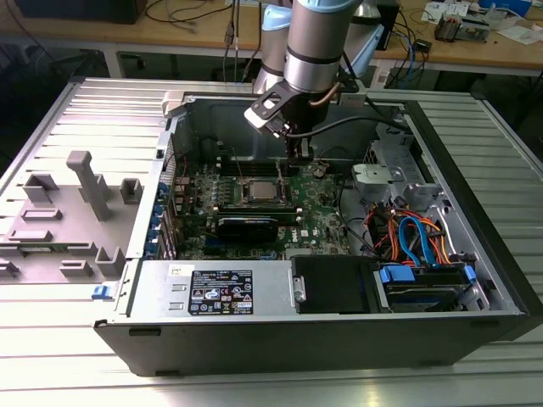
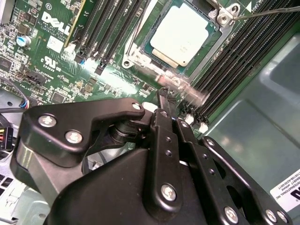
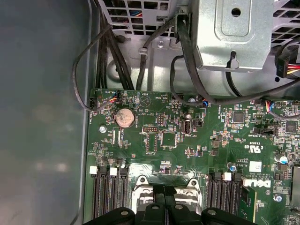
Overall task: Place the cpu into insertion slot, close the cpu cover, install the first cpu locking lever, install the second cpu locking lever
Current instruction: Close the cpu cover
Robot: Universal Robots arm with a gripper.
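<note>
The pincer's black body and linkages sit closest in the second wrist view. Its two fingers are pressed together with nothing between them, and the pincer (image 2: 164, 96) tip hangs just off a corner of the chip's seat. In the first wrist view the same pair of fingers (image 3: 159, 194) lie side by side over the silvery frame.

The cpu (image 2: 180, 33) lies flat inside the insertion slot (image 2: 126, 62), near the middle of the green board (image 1: 318, 216) in the open computer case (image 1: 475, 246), which stands on the table (image 1: 51, 373). The cpu cover (image 2: 208, 44) looks to be still raised at one side of the chip, leaving the pale metal top uncovered.

One thin wire lever (image 2: 136, 33) runs along one side of the slot, and another lever (image 2: 272, 10) leads away from a screwed corner. I cannot tell whether either is hooked under its catch.

The main risk, as I judge it, is the narrow tip slipping off a springy wire. It could then strike the cover, scratch the chip, or knock the white clips (image 2: 202, 126) at the ends of the long black memory slots (image 2: 239, 56) just beside it. A lever left unhooked could spring up. If the chip sits crooked, pressing the cover down could bend the contacts below.
</note>
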